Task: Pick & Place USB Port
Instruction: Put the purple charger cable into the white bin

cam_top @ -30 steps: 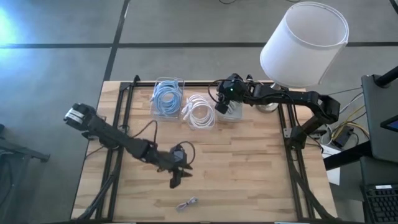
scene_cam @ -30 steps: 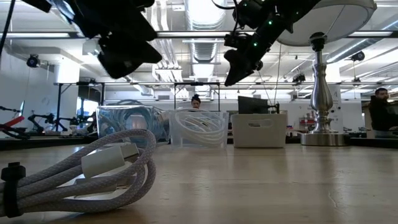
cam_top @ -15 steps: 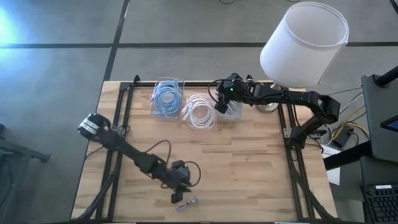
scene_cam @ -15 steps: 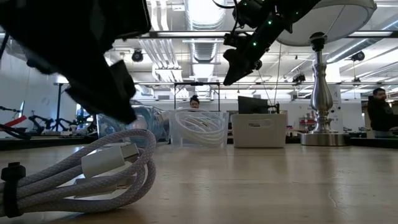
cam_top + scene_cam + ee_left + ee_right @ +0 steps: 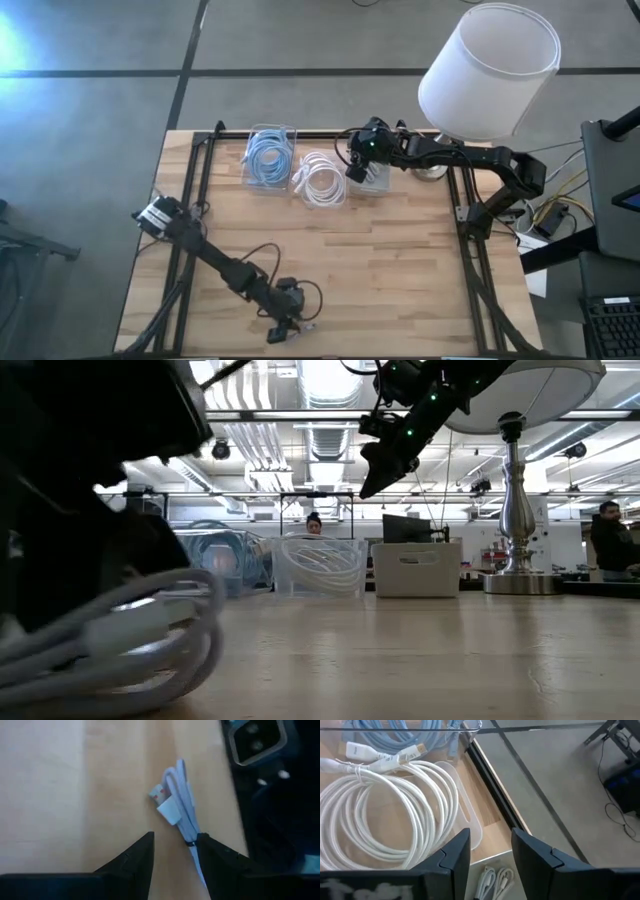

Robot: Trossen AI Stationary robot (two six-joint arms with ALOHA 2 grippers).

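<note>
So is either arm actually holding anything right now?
No. The left end effector is open over the bundled USB cable, not closed on it; the right end effector hangs open and empty.

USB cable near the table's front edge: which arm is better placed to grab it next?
The left. Its gripper is open right over the USB cable, fingers either side. The right gripper hovers by the bins at the far side.

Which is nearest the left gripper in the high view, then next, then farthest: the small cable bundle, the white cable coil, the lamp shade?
1. Small cable bundle, right beside the left gripper at the table's near edge.
2. White cable coil, in its clear bin toward the far edge.
3. Lamp shade, far right corner.
</note>
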